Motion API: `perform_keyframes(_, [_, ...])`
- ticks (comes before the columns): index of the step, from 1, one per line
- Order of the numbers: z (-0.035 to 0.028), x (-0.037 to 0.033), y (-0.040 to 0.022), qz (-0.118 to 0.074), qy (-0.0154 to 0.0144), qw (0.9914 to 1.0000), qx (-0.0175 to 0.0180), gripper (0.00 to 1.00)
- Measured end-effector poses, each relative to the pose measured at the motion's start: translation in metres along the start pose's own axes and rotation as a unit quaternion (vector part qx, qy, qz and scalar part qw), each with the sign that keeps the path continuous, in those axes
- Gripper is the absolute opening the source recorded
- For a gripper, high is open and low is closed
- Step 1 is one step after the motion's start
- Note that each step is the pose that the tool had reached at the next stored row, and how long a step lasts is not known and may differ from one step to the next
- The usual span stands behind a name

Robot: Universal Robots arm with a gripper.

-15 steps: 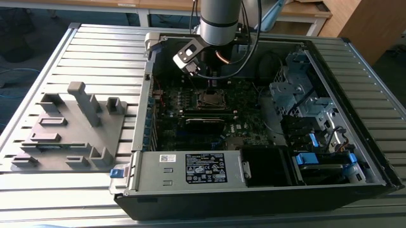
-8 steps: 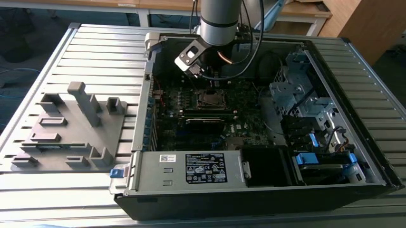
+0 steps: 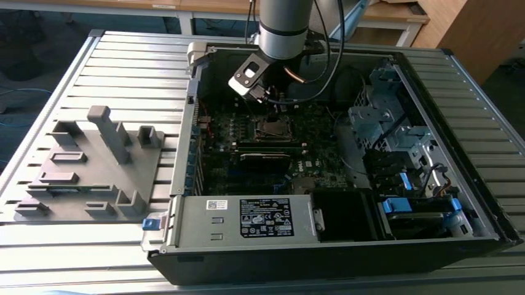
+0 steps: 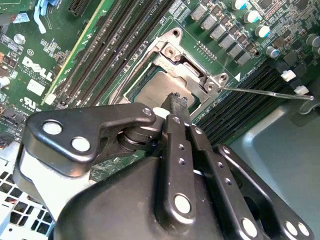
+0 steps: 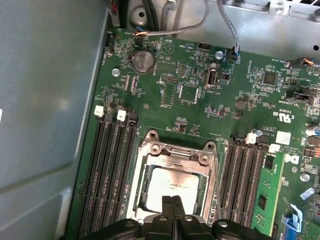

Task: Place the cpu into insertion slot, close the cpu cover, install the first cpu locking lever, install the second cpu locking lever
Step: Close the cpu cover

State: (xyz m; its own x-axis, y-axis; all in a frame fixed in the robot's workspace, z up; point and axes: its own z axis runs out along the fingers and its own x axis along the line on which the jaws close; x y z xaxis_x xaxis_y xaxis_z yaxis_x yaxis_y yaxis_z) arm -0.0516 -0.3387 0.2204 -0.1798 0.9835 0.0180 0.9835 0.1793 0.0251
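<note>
The cpu [image 5: 170, 186] [image 4: 152, 89] lies flat in the insertion slot [image 3: 271, 128] on the green motherboard. The silver cpu cover [image 5: 177, 154] [image 4: 186, 61] lies down around it, and the chip's grey top shows through its window. My gripper [image 5: 172, 201] [image 4: 178, 100] [image 3: 264, 98] is shut, with its black fingertips pressed together directly over the near edge of the cpu top and nothing held between them. A thin silver locking lever [image 4: 265, 93] sticks out sideways from one corner of the cover frame, over the memory slots.
Long black memory slots [image 5: 112, 170] flank the socket, and one holds a green memory stick [image 5: 265, 192]. The grey case wall [image 5: 50, 100] rises close by. A drive cage [image 3: 385, 123] and power supply [image 3: 246, 218] fill the case. A grey fixture [image 3: 90, 166] stands on the exterior view's left.
</note>
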Motion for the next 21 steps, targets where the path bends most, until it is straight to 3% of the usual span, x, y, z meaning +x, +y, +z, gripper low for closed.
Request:
perform_keyframes(6, [0.0000, 0.0000, 0.0000, -0.004, 0.0001, 0.99999, 0.0001, 0.11])
perform_keyframes(11, [0.0001, 0.0000, 0.0000, -0.045, 0.0011, 0.99897, 0.0008, 0.11])
perform_keyframes(13, [0.0001, 0.0000, 0.0000, -0.063, 0.0016, 0.99799, 0.0011, 0.11])
perform_keyframes(16, [0.0002, 0.0000, 0.0000, -0.091, 0.0023, 0.99586, 0.0017, 0.11])
perform_keyframes(21, [0.0003, 0.0000, 0.0000, -0.135, 0.0034, 0.99084, 0.0024, 0.11])
